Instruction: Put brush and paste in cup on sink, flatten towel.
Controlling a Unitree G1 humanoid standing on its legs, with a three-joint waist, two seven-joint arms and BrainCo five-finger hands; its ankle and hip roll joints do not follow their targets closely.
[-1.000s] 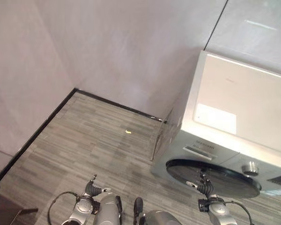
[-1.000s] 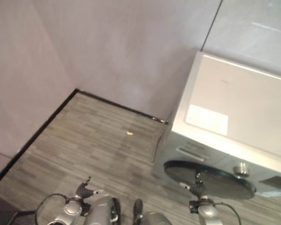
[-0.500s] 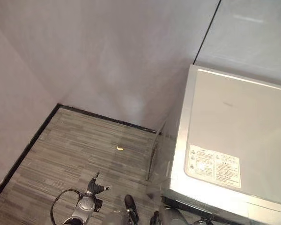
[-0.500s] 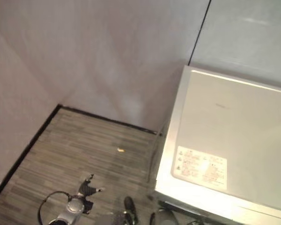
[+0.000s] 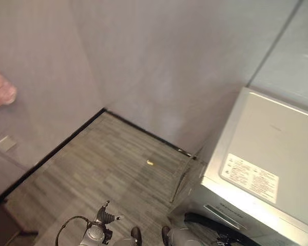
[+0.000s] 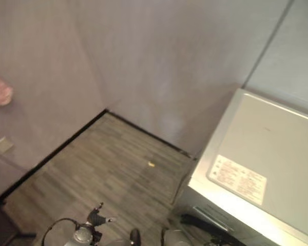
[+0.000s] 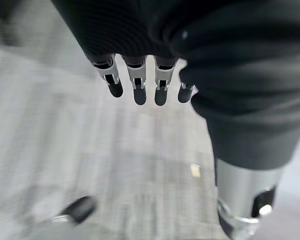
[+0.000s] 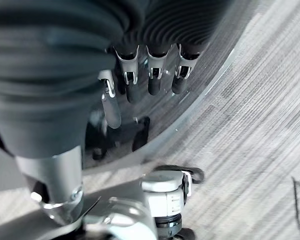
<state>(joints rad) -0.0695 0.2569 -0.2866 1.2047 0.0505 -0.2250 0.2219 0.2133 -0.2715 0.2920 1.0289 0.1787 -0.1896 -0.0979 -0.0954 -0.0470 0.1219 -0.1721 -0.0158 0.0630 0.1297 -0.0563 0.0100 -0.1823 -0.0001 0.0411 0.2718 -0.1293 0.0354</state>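
Showing at the far left edge of the head views, against the pale grey wall (image 5: 159,61), a blurred pink shape (image 5: 0,92) is seen partly cut off; whether it is the towel of the task cannot be told. Below it, a small white rectangular wall plate (image 5: 5,143) is fixed low on the wall. A black skirting strip (image 5: 56,151) is run along the foot of both walls, which meet in a corner, and a grey wood-grain plank floor (image 5: 108,174) is spread out in front of them.

A small yellow scrap (image 5: 150,162) is seen lying on the floor near the corner, well apart from everything else. At the lower edge, nearer the viewer than the scrap, the left hand (image 5: 105,215) is held low over the floor. In the left wrist view its fingers (image 7: 139,85) are seen hanging loose and side by side, relaxed rather than clenched, with nothing held in them.

To the right, a silver-white front-loading washing machine (image 5: 267,148) is stood against the back wall. A white printed label (image 5: 251,177) is stuck on its flat top near the front edge, and its dark round glass door (image 5: 215,228) is partly shown below.

In the right wrist view the right hand (image 8: 155,75) is held just in front of that curved glass door, its fingers likewise hanging slack and spread a little, with nothing grasped.
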